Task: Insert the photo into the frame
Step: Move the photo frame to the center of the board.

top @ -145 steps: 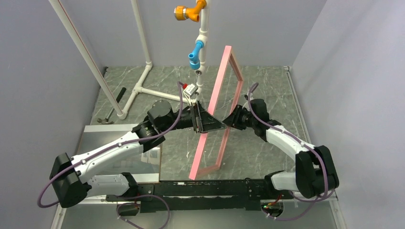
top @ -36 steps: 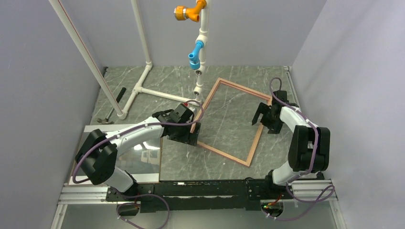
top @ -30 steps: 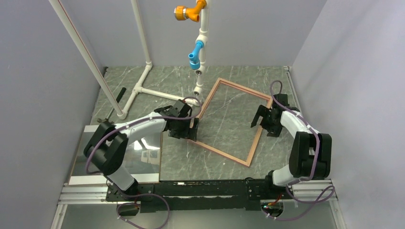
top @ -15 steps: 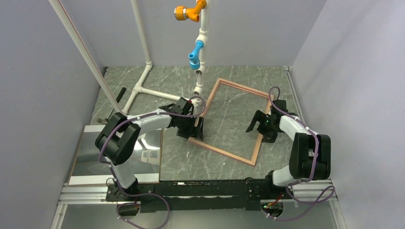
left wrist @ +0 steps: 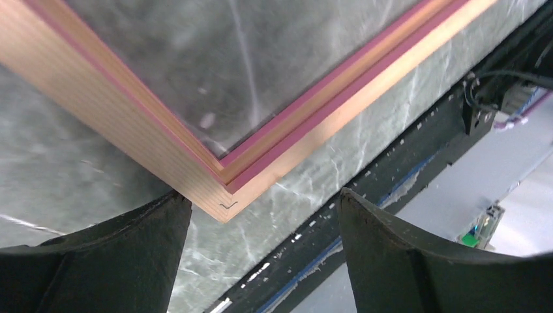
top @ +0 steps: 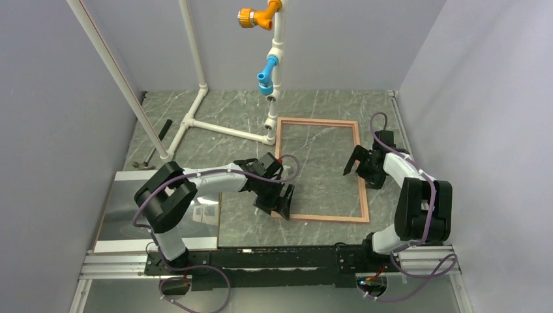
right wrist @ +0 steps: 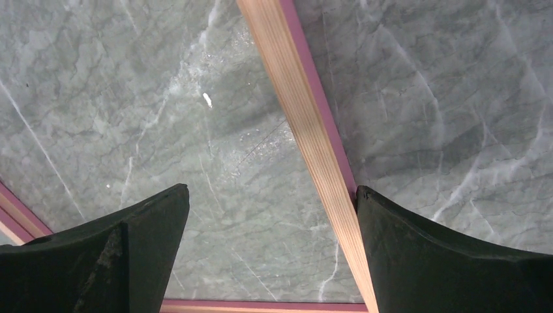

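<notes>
My left pincer (left wrist: 262,195) gapes around the frame (left wrist: 130,124) at its near-left corner; my right pincer (right wrist: 272,189) hangs open over its right rail. Only overhead shows the photo (top: 124,218) at the tabletop (top: 251,229) left edge, half-hidden under my left arm (top: 209,179).

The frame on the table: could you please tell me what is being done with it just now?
The frame lies flat on the table with its wooden back facing up. The robot's left hand is open around the frame's near left corner. Its right hand is open astride the right rail. Neither is gripping the frame. The photo lies off to the left, not yet in the frame.
</notes>
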Tool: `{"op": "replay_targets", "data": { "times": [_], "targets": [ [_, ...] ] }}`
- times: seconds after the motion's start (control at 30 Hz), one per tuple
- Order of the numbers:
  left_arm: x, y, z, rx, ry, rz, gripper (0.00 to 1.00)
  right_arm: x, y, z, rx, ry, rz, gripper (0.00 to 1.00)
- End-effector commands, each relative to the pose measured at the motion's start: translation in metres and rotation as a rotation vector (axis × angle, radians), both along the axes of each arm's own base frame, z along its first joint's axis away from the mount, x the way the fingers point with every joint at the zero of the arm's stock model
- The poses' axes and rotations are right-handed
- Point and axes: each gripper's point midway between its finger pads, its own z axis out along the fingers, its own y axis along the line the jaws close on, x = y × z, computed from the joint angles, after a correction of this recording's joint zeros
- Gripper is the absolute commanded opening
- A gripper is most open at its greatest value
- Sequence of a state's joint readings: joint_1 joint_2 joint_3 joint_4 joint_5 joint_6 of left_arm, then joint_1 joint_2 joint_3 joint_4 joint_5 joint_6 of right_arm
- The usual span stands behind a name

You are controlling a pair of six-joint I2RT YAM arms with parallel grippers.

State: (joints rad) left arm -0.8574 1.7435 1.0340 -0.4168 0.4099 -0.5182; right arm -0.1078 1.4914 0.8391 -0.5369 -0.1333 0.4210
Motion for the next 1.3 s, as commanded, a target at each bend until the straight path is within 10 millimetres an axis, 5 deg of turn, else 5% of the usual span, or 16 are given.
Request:
{"op": "replay_targets", "data": {
  "times": [0.0, 0.4, 0.77, 1.07, 1.27],
  "targets": [
    [-0.02, -0.026, 0.022, -0.089, 0.043, -0.07, 0.85, 0.002, 0.001, 0.012, -0.002, -0.008, -0.011, 1.0],
    [-0.042, -0.054, 0.029, -0.091, 0.073, -0.156, 0.85, -0.016, -0.013, 0.004, -0.052, 0.031, -0.078, 1.0],
    [-0.061, -0.056, 0.036, -0.103, 0.108, -0.167, 0.85, -0.056, 0.001, -0.004, 0.072, 0.071, -0.162, 0.99],
    [-0.077, -0.049, 0.038, -0.091, 0.123, -0.169, 0.86, -0.07, -0.004, 0.015, 0.058, 0.008, -0.274, 0.99],
    [-0.076, -0.044, 0.043, -0.086, 0.089, -0.154, 0.92, -0.058, -0.017, 0.033, 0.012, -0.038, -0.297, 1.0]
  ]
}}
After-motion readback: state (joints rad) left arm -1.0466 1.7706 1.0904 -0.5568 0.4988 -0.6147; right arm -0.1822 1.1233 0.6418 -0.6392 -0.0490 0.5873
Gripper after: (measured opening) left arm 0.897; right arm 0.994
